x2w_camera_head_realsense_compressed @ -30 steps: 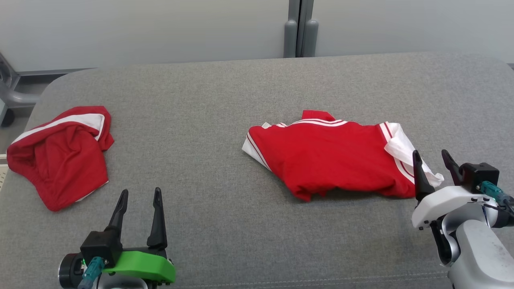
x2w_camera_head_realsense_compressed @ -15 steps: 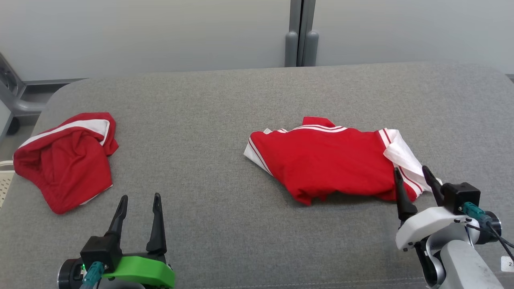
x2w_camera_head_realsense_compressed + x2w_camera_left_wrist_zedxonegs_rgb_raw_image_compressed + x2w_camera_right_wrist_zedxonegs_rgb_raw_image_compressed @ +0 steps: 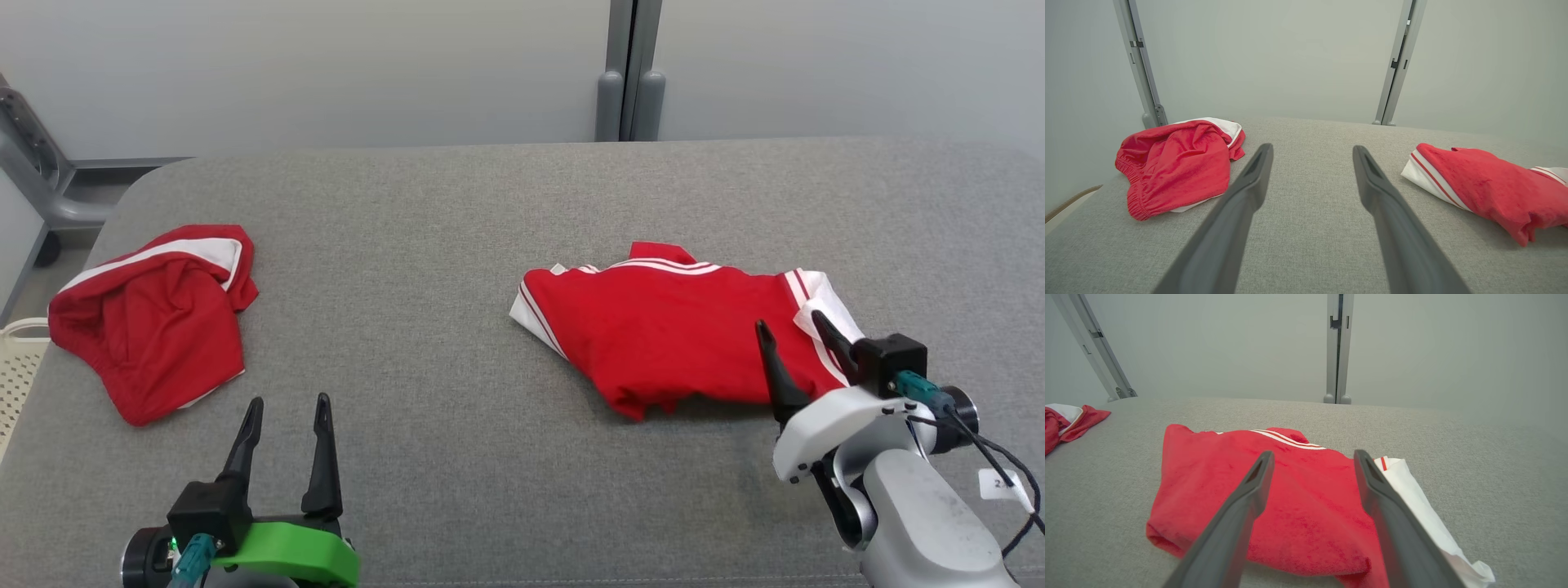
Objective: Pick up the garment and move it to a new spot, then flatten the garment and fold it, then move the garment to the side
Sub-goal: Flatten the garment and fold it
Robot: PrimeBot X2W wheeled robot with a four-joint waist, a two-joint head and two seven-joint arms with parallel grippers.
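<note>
The right gripper (image 3: 790,322) hung empty, fingers spread, over the near right end of the folded red garment (image 3: 653,335). The left gripper (image 3: 290,400), equally spread, faced bare grey cushion (image 3: 1306,183), with crumpled red shorts (image 3: 155,327) to its left. The head view caught a white basket (image 3: 20,367) beyond them, its contents hidden.

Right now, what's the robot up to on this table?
Nothing is held. The right gripper, open, points at the near right end of the red-and-white shirt, which lies bunched on the grey table. The left gripper, also open, sits over bare table between the shirt and the crumpled red shorts at the left edge, touching neither.
</note>
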